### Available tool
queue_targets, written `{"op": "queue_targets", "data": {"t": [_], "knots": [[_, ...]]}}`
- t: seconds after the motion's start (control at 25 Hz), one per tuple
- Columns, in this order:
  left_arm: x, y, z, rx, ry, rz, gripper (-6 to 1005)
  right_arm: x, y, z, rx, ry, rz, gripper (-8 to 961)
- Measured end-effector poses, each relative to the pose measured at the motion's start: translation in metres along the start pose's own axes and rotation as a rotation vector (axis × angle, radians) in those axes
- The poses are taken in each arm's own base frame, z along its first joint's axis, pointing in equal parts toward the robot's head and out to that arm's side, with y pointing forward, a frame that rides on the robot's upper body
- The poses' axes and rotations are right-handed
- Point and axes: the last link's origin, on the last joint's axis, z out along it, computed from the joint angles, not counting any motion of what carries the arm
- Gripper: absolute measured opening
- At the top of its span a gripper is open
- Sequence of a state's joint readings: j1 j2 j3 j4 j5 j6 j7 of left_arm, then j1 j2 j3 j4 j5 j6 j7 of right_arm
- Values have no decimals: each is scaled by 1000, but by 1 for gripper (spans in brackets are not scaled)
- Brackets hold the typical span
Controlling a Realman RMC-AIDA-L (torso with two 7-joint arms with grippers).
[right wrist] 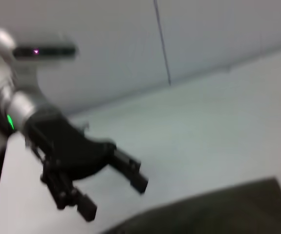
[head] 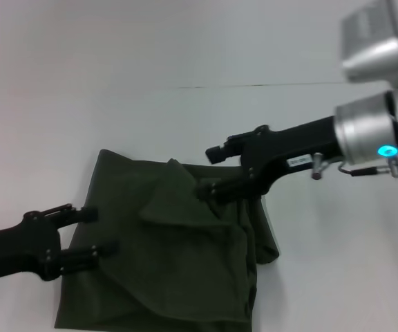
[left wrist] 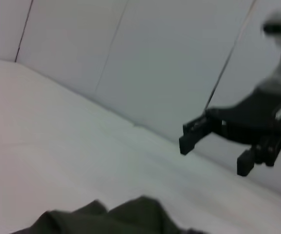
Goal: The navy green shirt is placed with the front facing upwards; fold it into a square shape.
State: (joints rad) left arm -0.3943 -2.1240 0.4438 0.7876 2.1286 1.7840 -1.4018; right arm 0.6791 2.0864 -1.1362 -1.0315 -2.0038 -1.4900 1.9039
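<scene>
right gripper (left wrist: 213, 151) hovers above white table (left wrist: 57, 161), fingers spread | navy green shirt (left wrist: 116, 219) bunched below it, well apart

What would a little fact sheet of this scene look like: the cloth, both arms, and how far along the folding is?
cloth: navy green shirt, partly folded, rumpled, on the white table
left tool: open, at the shirt's left edge, holding nothing
right tool: open, above the shirt's far edge, holding nothing
lettering: not visible
progress: layers overlap, not yet a neat square
</scene>
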Motion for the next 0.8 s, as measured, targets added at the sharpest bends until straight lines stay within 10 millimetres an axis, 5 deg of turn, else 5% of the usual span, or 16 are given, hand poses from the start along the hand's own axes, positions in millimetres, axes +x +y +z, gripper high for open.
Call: {"op": "queue_targets", "data": {"t": [0.32, 0.8], "knots": [[-6, 1, -16, 51, 1, 35, 843, -29, 5, 43, 26, 279, -92, 824], [-8, 3, -25, 70, 62, 10, 843, -44, 18, 92, 83, 451, -160, 824]]}}
